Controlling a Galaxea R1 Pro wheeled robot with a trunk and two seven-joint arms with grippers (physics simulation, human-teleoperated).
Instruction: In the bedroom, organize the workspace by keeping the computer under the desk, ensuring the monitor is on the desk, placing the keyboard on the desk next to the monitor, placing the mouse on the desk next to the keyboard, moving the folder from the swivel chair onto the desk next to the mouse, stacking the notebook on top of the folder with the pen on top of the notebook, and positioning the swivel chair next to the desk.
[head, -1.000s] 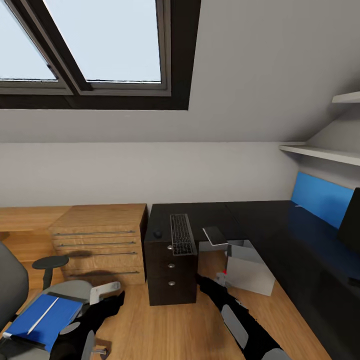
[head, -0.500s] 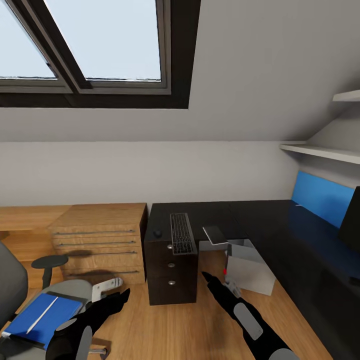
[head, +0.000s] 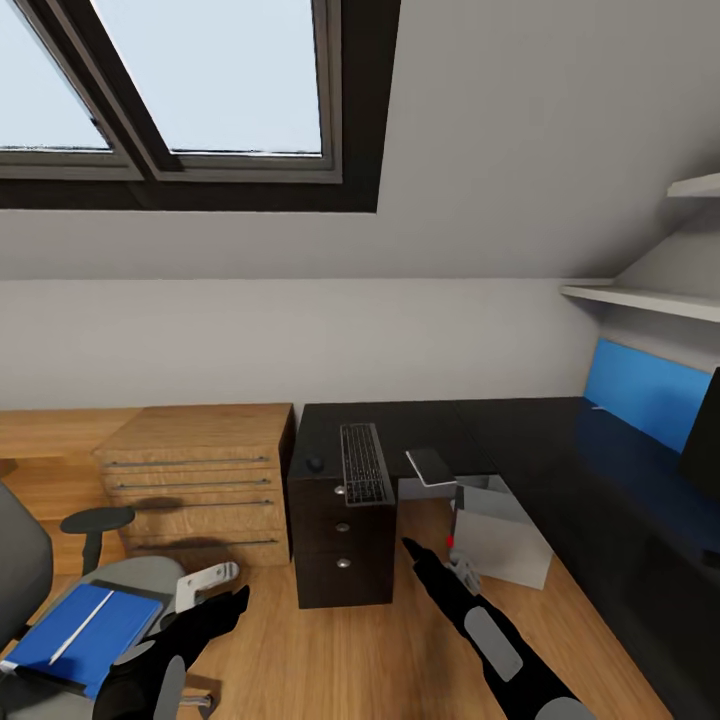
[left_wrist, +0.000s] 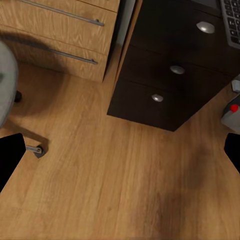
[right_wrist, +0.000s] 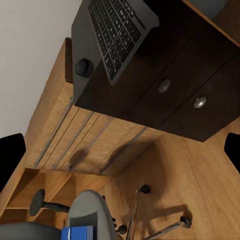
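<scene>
1 kbd (head: 364, 465), 1 mouse (head: 315, 465), 1 folder (head: 85, 635), 1 chair (head: 130, 585)

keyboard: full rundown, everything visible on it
The keyboard is a long, slim, grey full-size board with black keys, plastic-looking. It lies flat on the black desk above the drawer unit, its long axis running front to back, near end slightly overhanging the desk's front edge. The mouse sits just beside it, apart. The right wrist view shows its key rows. No gripper touches it.

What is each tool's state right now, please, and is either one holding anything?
Left tool: open, holding nothing, over the wood floor.
Right tool: open, holding nothing, facing the desk drawers.
</scene>
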